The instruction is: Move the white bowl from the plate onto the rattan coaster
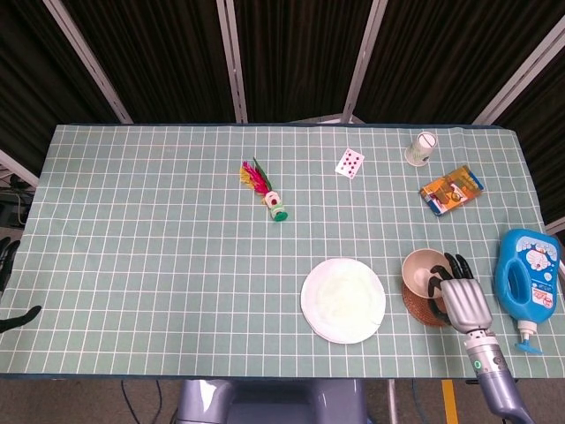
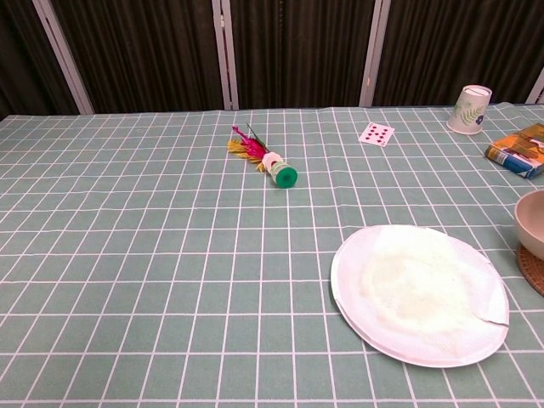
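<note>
The white bowl [image 1: 423,267] is over the far left part of the rattan coaster [image 1: 414,299], off the white plate [image 1: 343,299]. My right hand [image 1: 463,299] is at the bowl's right side and grips its rim with its dark fingers [image 1: 441,276]. The chest view shows only the bowl's left edge [image 2: 531,223] just above a sliver of the coaster [image 2: 534,270]; whether it rests on the coaster is unclear. The plate [image 2: 418,293] lies bare. Dark finger-like shapes [image 1: 18,319] at the far left edge look like my left hand, mostly cut off.
A blue detergent bottle [image 1: 529,283] stands just right of my right hand. Further back are an orange packet [image 1: 450,191], a paper cup [image 1: 422,147], a playing card [image 1: 350,162] and a feathered shuttlecock [image 1: 265,191].
</note>
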Motion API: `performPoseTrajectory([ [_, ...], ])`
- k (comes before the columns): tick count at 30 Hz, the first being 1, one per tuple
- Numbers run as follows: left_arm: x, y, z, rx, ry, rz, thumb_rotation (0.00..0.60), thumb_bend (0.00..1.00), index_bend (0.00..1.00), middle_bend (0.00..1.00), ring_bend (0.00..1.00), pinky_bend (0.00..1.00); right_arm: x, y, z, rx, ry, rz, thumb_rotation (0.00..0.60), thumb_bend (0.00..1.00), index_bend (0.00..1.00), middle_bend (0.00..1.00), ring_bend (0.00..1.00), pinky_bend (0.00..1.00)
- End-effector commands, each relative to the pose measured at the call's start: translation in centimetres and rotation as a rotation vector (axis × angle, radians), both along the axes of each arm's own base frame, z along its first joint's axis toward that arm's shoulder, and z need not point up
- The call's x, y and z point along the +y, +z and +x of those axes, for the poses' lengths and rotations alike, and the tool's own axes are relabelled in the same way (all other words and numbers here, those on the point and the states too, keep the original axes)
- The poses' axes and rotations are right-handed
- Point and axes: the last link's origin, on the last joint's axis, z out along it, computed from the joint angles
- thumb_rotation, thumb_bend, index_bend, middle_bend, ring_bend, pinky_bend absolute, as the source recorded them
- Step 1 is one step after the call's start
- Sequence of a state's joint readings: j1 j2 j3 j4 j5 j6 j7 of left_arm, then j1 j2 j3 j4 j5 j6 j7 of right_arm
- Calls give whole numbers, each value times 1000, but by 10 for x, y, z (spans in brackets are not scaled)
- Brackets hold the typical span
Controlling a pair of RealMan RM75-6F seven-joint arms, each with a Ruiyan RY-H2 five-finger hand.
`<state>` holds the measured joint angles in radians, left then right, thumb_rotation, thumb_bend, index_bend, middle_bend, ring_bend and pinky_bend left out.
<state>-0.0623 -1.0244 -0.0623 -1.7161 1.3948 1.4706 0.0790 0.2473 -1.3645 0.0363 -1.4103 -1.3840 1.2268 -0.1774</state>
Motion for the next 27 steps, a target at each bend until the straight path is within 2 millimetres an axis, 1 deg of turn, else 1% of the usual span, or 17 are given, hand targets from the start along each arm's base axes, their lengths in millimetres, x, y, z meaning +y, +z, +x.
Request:
performPoseTrajectory([
  [1, 0, 0, 0, 1, 0, -2, 600, 0, 0, 0, 0, 0, 6, 3, -4, 16, -36, 18, 600, 335, 673, 265, 0, 0],
  [3, 0, 0, 0, 2, -2, -2, 600, 0, 0, 0, 0, 0, 8, 4, -5, 22, -51, 27, 600, 305, 673, 247, 0, 0],
  [5, 0, 0, 1, 1, -2, 0, 600, 0, 0, 0, 0, 0, 11, 4, -5, 26, -60, 42, 600, 273, 614, 168, 0, 0],
  [6, 0, 0, 0, 0, -1, 1, 600, 0, 0, 0, 0, 0, 11, 5, -3, 20, -58, 44, 600, 256, 534, 99, 0, 0],
  [7, 0, 0, 0, -1, -1, 2, 600, 0, 0, 0, 0, 0, 12, 6, -2, 17, -54, 46, 600, 239, 428, 44, 0, 0],
  [8, 0, 0, 0, -1, -1, 2, 600, 0, 0, 0, 0, 0, 13, 7, -1, 16, -53, 46, 600, 227, 358, 21, 0, 0],
  [9, 0, 1, 0, -1, -1, 3, 600, 0, 0, 0, 0, 0, 13, 9, 0, 17, -52, 45, 600, 210, 266, 3, 0, 0],
  [10, 0, 1, 0, -1, -2, 3, 600, 0, 0, 0, 0, 0, 13, 9, 0, 19, -52, 44, 600, 192, 198, 0, 0, 0],
  [13, -1, 1, 0, -2, -1, 4, 600, 0, 0, 0, 0, 0, 15, 14, 3, 27, -45, 38, 600, 149, 45, 0, 0, 0],
  [16, -1, 2, -1, -5, -1, 9, 600, 0, 0, 0, 0, 0, 17, 24, 6, 38, -28, 15, 600, 136, 0, 0, 0, 0],
  [19, -1, 2, -1, -2, 0, 6, 600, 0, 0, 0, 0, 0, 19, 43, 14, 15, 20, -61, 600, 135, 0, 0, 0, 0],
  [20, -1, 2, -1, -1, 0, 5, 600, 0, 0, 0, 0, 0, 21, 47, 16, 11, 34, -76, 600, 135, 0, 0, 0, 0],
  [24, -1, 0, -2, 14, 3, 0, 600, 0, 0, 0, 0, 0, 32, 60, 18, 23, 93, -109, 600, 114, 0, 0, 0, 0],
  [27, -1, -2, -4, 15, 11, -8, 600, 0, 0, 0, 0, 0, 37, 65, 16, 22, 98, -119, 600, 101, 0, 0, 0, 0],
])
